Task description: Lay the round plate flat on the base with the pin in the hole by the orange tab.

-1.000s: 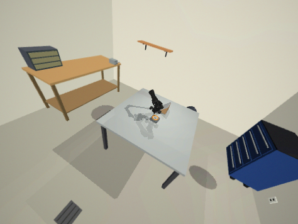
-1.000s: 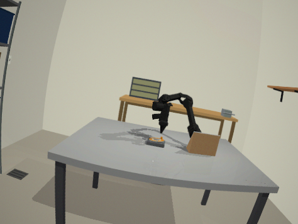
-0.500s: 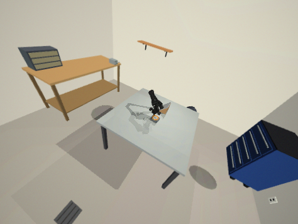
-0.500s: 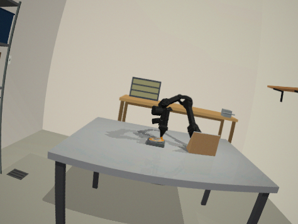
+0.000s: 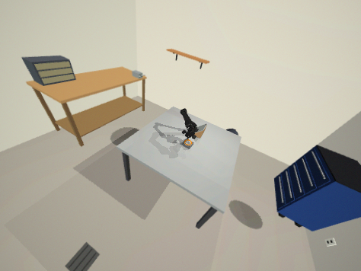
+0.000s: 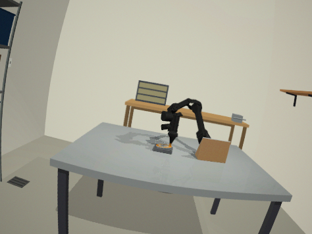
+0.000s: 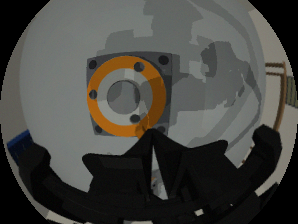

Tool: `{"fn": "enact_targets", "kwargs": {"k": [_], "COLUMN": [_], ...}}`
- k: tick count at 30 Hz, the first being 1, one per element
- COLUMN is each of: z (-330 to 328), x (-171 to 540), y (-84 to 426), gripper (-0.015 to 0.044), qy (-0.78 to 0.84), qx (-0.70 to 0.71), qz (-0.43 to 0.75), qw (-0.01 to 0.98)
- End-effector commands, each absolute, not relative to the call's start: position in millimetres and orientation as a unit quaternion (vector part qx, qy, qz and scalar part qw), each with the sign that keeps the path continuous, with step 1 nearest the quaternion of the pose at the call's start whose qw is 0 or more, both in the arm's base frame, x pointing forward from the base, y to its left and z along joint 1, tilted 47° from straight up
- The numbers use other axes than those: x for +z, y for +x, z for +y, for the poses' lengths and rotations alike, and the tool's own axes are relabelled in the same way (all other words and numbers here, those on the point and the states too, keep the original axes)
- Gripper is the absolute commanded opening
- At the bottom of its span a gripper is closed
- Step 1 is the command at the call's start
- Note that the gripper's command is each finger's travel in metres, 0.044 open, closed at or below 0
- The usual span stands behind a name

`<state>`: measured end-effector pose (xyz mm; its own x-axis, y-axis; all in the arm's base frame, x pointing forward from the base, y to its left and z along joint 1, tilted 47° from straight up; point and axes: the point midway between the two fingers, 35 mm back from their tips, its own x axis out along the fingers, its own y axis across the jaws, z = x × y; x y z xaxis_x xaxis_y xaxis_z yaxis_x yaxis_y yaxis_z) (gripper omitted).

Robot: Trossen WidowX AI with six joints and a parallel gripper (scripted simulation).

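The round plate, with an orange rim, sits on the dark square base. The round grey post shows through its middle. The orange tab is at the rim's lower right in the wrist view, with a dark hole just inward of it. The plate stands slightly above the base; its exact tilt and the pin are too small to tell. My gripper is shut and empty. Its tips are low beside the tab; contact cannot be told.
A brown wedge-like block stands on the grey table near the arm's base. A wooden workbench and a blue drawer cabinet stand away from the table. The arm's shadow lies near the base.
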<state>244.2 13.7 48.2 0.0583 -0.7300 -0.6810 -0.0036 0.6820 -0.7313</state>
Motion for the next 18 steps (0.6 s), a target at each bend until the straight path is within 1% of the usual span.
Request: {"fn": "enact_targets", "kwargs": {"k": [1,18], "z": [17.2,26.6], "x": [44.3,34.6], "y": [240.8,235.6], "gripper": [0.0000,0.0000], "qy": [-0.290,-0.290], "qx": [-0.271,-0.271], "qz": [0.631,0.631], "qw": [0.667,0.667]}}
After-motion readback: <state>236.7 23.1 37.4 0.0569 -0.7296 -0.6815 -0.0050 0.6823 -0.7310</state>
